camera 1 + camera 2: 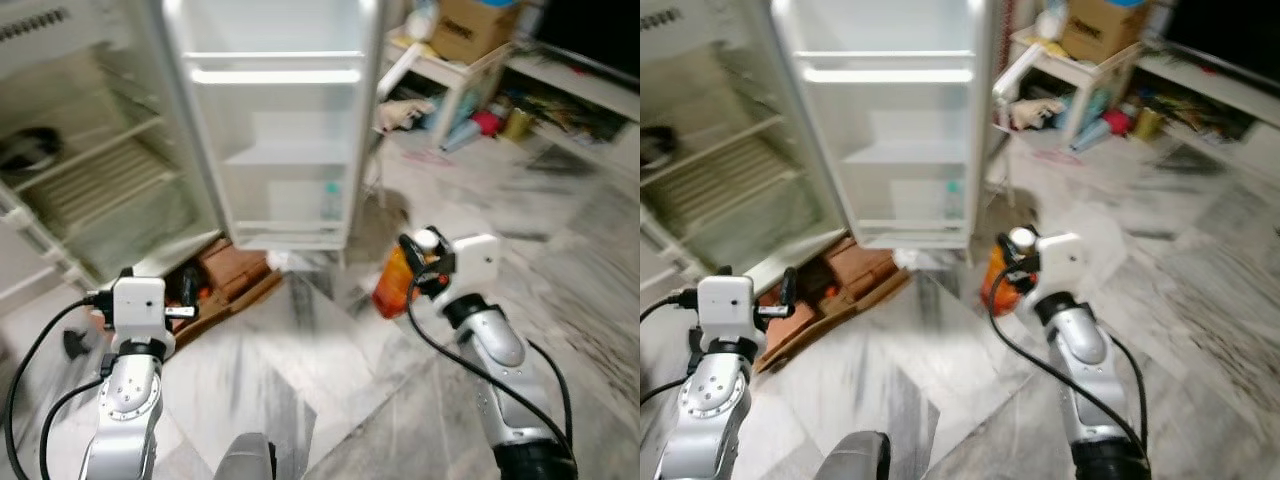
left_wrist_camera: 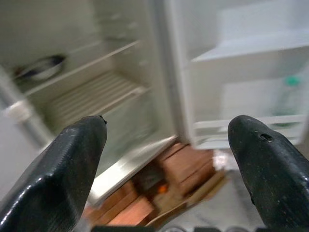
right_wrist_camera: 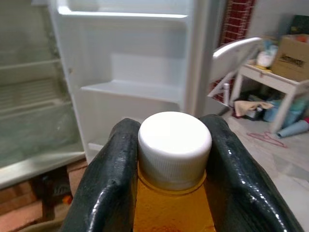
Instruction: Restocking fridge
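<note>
One orange bottle (image 3: pixel 174 203) with white cap (image 3: pixel 175 147) clamped in right hand (image 1: pixel 420 262), near open fridge door (image 1: pixel 275 120). Left hand (image 2: pixel 169 169) empty, fingers spread apart. Advice: keep bottle upright, approach squarely, aim for door shelf (image 1: pixel 285 152), avoid rim.

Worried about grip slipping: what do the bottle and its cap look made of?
The bottle held by the right gripper looks like clear plastic, smooth and glossy, showing orange liquid. Its cap looks like matte white plastic with fine ridges around the side.
</note>
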Motion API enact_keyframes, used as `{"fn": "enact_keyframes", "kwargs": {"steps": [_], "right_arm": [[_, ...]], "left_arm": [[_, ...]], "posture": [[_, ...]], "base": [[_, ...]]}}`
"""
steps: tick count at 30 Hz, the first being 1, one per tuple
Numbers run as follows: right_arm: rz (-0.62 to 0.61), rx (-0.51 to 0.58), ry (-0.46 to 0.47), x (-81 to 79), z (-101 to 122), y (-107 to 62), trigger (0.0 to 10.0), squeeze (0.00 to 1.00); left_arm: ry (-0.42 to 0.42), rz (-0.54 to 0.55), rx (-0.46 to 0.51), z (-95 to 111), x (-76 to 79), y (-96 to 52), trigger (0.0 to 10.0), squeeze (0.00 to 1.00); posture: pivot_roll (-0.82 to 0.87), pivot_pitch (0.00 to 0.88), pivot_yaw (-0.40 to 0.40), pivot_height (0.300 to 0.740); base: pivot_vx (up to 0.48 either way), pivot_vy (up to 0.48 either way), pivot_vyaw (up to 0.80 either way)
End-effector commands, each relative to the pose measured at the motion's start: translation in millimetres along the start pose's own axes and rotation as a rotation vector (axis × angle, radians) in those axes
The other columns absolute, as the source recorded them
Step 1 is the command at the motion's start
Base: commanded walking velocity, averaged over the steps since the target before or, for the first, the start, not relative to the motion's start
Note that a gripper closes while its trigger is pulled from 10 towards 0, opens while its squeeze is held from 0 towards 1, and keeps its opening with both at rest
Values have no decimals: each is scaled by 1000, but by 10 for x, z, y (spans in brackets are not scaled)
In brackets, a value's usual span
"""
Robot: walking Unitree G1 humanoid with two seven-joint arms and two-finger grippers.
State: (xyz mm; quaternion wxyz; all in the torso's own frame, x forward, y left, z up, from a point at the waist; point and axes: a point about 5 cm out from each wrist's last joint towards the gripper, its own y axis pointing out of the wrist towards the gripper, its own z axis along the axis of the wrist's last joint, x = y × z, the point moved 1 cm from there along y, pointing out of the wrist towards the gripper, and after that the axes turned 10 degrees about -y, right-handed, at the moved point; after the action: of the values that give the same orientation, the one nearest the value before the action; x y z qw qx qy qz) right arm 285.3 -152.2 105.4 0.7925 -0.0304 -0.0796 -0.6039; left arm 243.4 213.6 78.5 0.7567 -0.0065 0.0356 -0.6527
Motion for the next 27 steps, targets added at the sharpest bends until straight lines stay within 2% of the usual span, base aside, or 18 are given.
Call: {"fn": "enact_keyframes", "kwargs": {"steps": [1,8,13,15,19,21,27], "right_arm": [[13,64,-5,-63,116,56,10000,0],[5,76,10,-59,152,113,10000,0],[-21,82,17,-20,170,146,10000,0],[-35,37,-23,-20,125,176,10000,0],[10,34,-43,-97,111,180,10000,0],[6,15,22,-130,84,176,10000,0],[-2,15,6,-150,99,182,10000,0]], "left_arm": [[8,15,4,17,-46,12,10000,0],[-5,15,18,72,-27,66,10000,0],[11,13,25,83,-1,70,10000,0],[32,49,28,82,-34,74,10000,0],[42,73,29,85,-65,84,10000,0],[44,73,30,90,-60,96,10000,0],[47,86,39,125,-49,144,10000,0]], "posture": [[114,62,-57,740],[113,69,-58,740],[112,76,-58,740],[111,76,-57,740],[109,78,-57,740],[107,79,-57,740],[103,84,-55,740]], "base": [[0,0,731],[0,0,671],[0,0,0],[0,0,0],[0,0,0],[0,0,0],[0,-133,0]]}}
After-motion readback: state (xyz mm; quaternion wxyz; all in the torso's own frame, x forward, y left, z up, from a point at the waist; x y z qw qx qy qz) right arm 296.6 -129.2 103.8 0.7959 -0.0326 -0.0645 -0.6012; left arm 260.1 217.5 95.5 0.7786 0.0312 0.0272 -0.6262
